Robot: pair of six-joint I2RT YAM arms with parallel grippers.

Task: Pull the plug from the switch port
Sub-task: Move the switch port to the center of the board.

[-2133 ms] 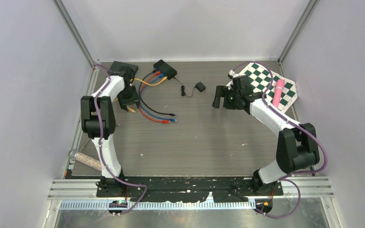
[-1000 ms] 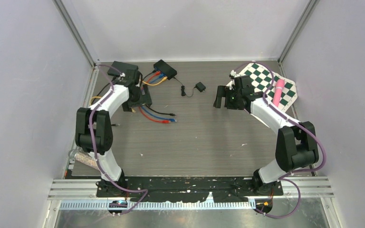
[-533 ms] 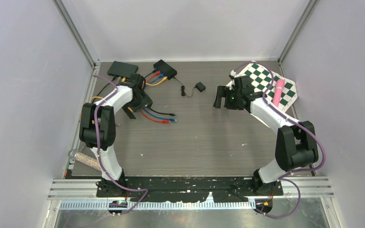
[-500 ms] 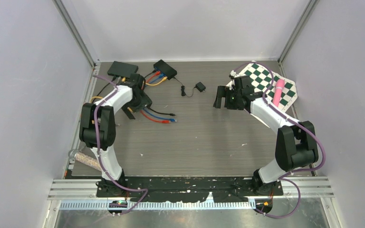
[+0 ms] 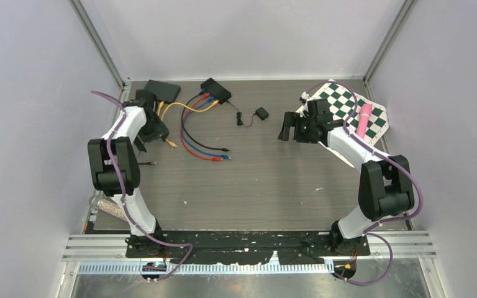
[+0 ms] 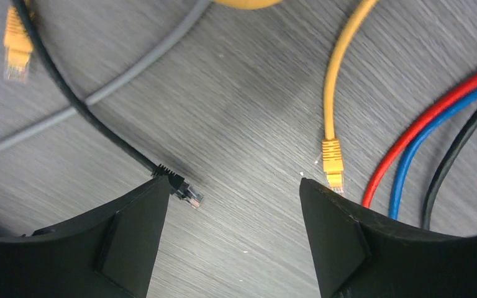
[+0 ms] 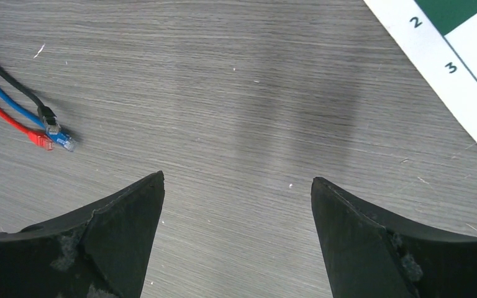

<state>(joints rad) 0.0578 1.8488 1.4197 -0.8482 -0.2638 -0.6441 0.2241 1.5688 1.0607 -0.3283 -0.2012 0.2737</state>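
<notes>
Left gripper: jaws apart, nothing between them. It hangs low over the table at the far left. A free black plug lies just beside its left finger, and a free yellow plug just beside the right finger.

Black box: far left corner, just beyond that gripper.

Switch: far edge, right of the box, well apart from both grippers. Coloured leads fan out from its near side. The plug to pull is, I judge, one of those at the black box's near edge; the ports are too small to make out.

Red plug: loose end on the open table, beside blue and black ones.

Adapter: right of the switch, on a thin wire.

Right gripper: jaws wide, empty, above bare table.

Chessboard: far right, with a pink tube lying on it.

Risks:
- Closing here would catch a loose end, not the seated plug, because the jaws sit over free ends.
- The box and switch look alike, so the wrong one may be approached.
- Nothing braces the box, so pulling on a lead would likely drag it.
- If a latch tab is not pressed, the plug may jam and the lead would be strained.
</notes>
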